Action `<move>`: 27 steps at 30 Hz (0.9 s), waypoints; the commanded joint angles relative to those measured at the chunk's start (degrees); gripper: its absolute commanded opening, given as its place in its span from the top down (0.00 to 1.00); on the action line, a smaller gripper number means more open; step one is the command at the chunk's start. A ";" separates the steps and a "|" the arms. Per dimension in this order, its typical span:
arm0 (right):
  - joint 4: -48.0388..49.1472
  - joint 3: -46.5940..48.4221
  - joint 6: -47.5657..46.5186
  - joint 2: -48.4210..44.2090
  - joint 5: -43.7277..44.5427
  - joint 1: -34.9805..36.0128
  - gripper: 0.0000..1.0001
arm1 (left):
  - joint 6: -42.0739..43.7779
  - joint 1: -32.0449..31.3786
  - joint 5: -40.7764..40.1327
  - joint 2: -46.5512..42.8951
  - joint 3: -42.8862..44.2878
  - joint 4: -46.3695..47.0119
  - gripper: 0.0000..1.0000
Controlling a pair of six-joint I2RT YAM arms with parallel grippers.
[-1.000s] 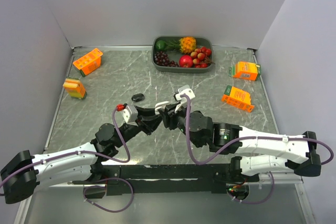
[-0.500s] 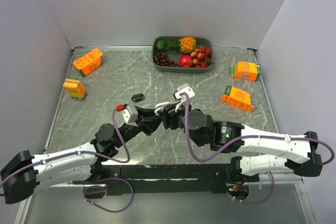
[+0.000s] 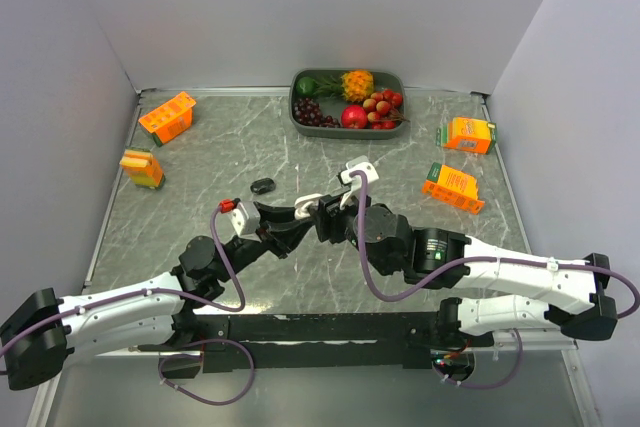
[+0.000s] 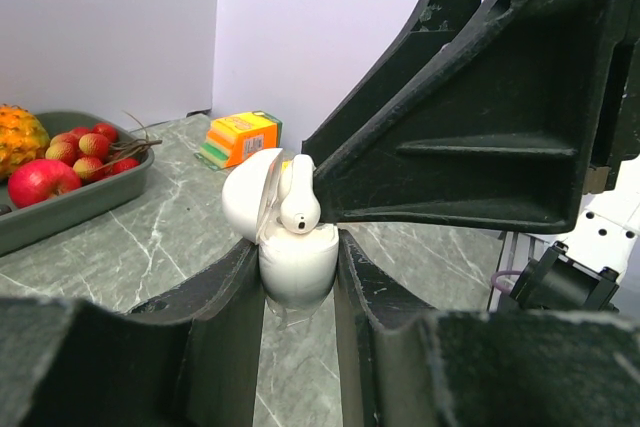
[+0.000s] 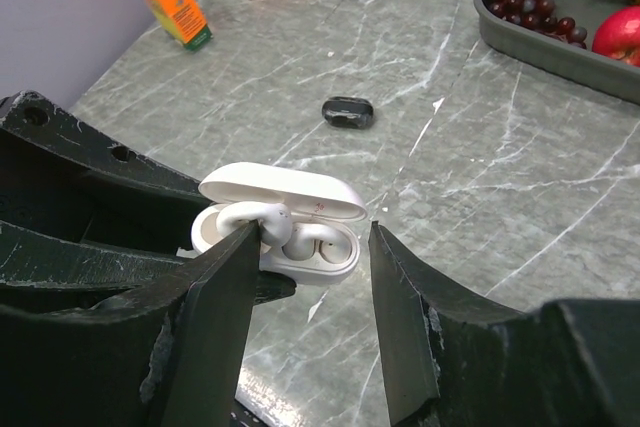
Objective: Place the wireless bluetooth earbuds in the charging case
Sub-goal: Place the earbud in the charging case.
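My left gripper [image 4: 298, 249] is shut on the base of a white charging case [image 4: 298, 272] and holds it high above the table, lid [image 5: 283, 192] swung open. One white earbud [image 5: 322, 234] sits seated in the case. A second white earbud [image 5: 252, 222] rests across the left pocket, sticking up above the rim [image 4: 299, 203]. My right gripper [image 5: 312, 237] is open in front of the case, its left finger touching that raised earbud, its right finger apart. In the top view both grippers meet at mid-table [image 3: 310, 213]. A small glossy black oval object [image 5: 348, 111] lies on the table beyond.
A grey tray [image 3: 296, 112] of fruit stands at the back. Orange cartons lie at the back left [image 3: 167, 115], the left [image 3: 142, 168], the back right [image 3: 468, 134] and the right [image 3: 452, 187]. Walls close the table on three sides.
My right gripper's jaws have spread wider and it has edged slightly back and right. The left gripper has kept its hold on the case.
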 commanded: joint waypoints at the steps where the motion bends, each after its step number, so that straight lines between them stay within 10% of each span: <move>1: -2.50 1.92 -0.48 -0.64 -1.63 -0.38 0.45 | -0.91 -0.19 1.27 -0.57 0.57 6.06 0.99; 27: -10.23 7.45 -0.92 2.18 -6.64 -0.38 0.42 | -0.64 -0.19 1.27 -0.13 0.39 6.68 0.99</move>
